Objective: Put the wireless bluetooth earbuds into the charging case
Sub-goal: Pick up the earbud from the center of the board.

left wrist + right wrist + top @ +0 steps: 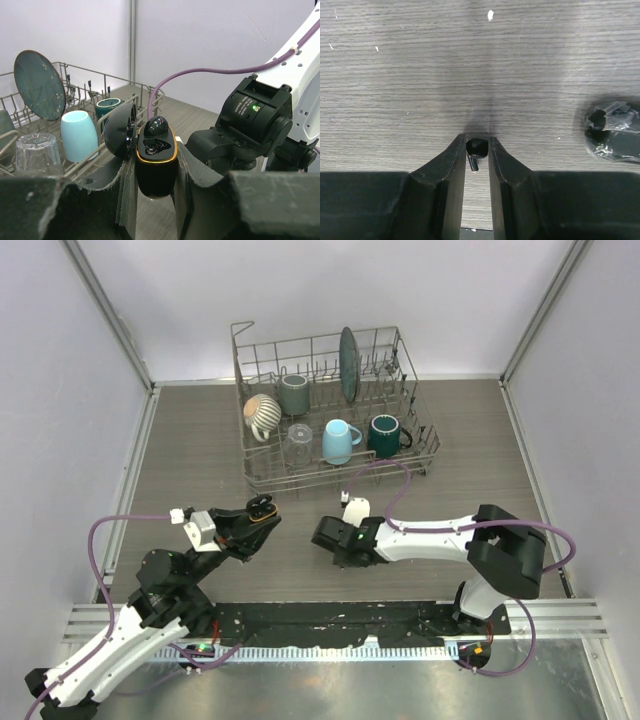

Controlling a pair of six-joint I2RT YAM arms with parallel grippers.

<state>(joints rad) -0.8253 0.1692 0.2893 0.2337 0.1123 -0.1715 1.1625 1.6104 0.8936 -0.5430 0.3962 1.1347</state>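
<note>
A grey wood-grain surface (pixel 200 440) lies between white walls, with a wire dish rack (pixel 300 485) of mugs, a glass and a plate at its far side.

Near the arms, the left jaws are clenched on the lower body of the charging case (pixel 156 170). They hold it with the mouth up and the lid (pixel 120 131) swung back toward the rack. One earbud (pixel 156 126) already sits in the farther pocket. The nearer pocket (pixel 154 146) looks vacant.

The right jaws are down at the surface well below the case and off to its right. They are pinched on the glossy head of the loose earbud (pixel 477 147), whose short stem lies along the gap toward the wrist. Whether it has left the surface cannot be told. Off to one side lies a black item in clear wrapping (pixel 612 132), too unclear to name.

The step in hand appears to be securing this second earbud and carrying it to the open pocket. To do it well, the squeeze should be gentle and centred. Such a smooth bean would likely squirt out of an off-centre pinch.

The lift should go straight up, and the wrist should then turn so the stem points down into the pocket. The approach is best made from above and from the side away from the lid, so the lid is not nudged shut.

The left arm should simply hold the case steady. Release should come only once the earbud has settled flush, without disturbing its seated neighbour.
</note>
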